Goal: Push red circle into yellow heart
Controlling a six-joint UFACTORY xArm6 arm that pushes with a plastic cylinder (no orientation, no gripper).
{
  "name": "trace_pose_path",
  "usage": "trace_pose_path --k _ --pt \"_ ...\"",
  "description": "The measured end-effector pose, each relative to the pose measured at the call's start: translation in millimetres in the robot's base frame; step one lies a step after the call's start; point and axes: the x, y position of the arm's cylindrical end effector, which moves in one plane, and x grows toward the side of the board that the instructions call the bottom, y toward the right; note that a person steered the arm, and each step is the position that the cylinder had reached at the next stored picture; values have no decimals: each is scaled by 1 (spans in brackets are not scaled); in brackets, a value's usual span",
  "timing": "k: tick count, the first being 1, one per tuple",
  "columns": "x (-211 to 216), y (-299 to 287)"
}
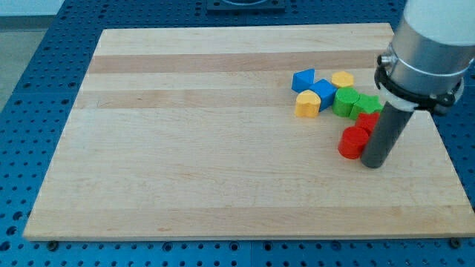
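A red circle block (352,142) lies at the board's right, lowest of a cluster of blocks. My tip (373,165) stands just to its right and slightly below it, touching or almost touching its side. A yellow block that looks heart-shaped (306,103) lies at the cluster's left, up and to the left of the red circle, with bare board between them. A second red block (367,122) sits just above the red circle, partly hidden by my rod.
Two blue blocks (303,79) (323,92) and another yellow block (342,78) lie at the top of the cluster. Two green blocks (344,101) (367,105) lie between them and the red blocks. The wooden board (223,148) ends close to the right of my tip.
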Motion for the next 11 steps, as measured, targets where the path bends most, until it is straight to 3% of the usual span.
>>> trace_pose_path --k 2,3,5,11 --pt "-33 -30" --pt "-34 -39" --pt "-7 -127" --pt "-45 -101"
